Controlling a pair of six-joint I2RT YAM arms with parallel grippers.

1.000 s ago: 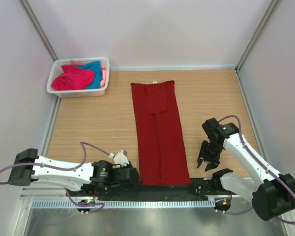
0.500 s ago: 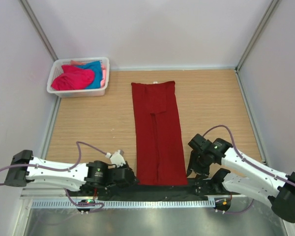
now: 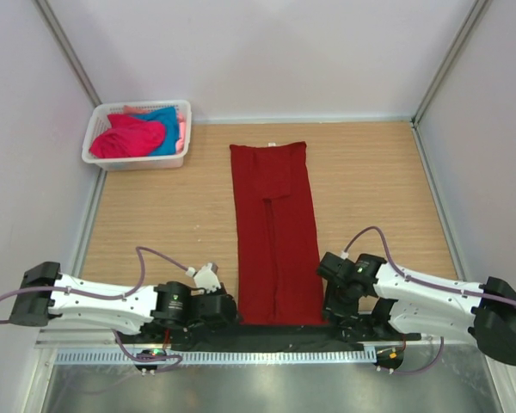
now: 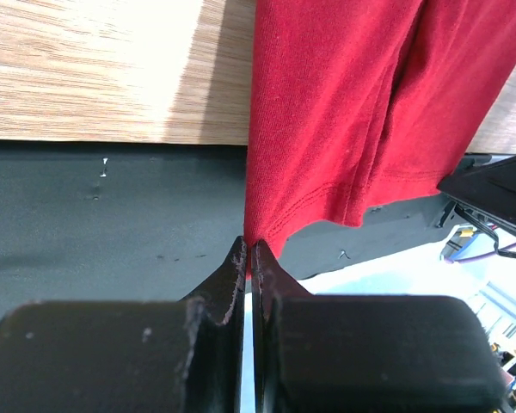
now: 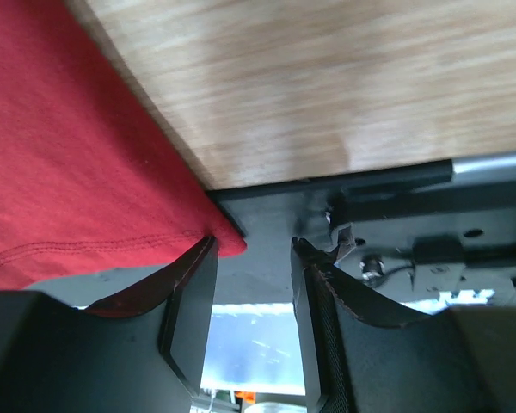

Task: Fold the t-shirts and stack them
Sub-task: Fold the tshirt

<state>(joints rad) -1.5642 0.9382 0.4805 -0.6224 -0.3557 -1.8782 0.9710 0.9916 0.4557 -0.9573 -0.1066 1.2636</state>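
A dark red t-shirt (image 3: 275,232) lies folded into a long strip down the middle of the table, its white neck label (image 3: 271,144) at the far end. My left gripper (image 4: 248,251) is shut on the near left hem corner of the dark red t-shirt (image 4: 344,112). It sits low at that corner in the top view (image 3: 232,311). My right gripper (image 5: 251,249) is open with the near right hem corner of the shirt (image 5: 69,189) at its left finger (image 5: 193,284). It shows at that corner in the top view (image 3: 331,303). Pink (image 3: 127,138) and turquoise (image 3: 166,120) shirts lie in the basket.
A white lattice basket (image 3: 138,160) stands at the far left corner of the wooden table (image 3: 155,215). A black strip (image 3: 284,334) runs along the table's near edge, under the shirt's hem. Metal frame posts rise at both sides.
My right gripper has come down and left from the right side of the table to the shirt's near right corner. My left gripper has stayed at the near left corner.
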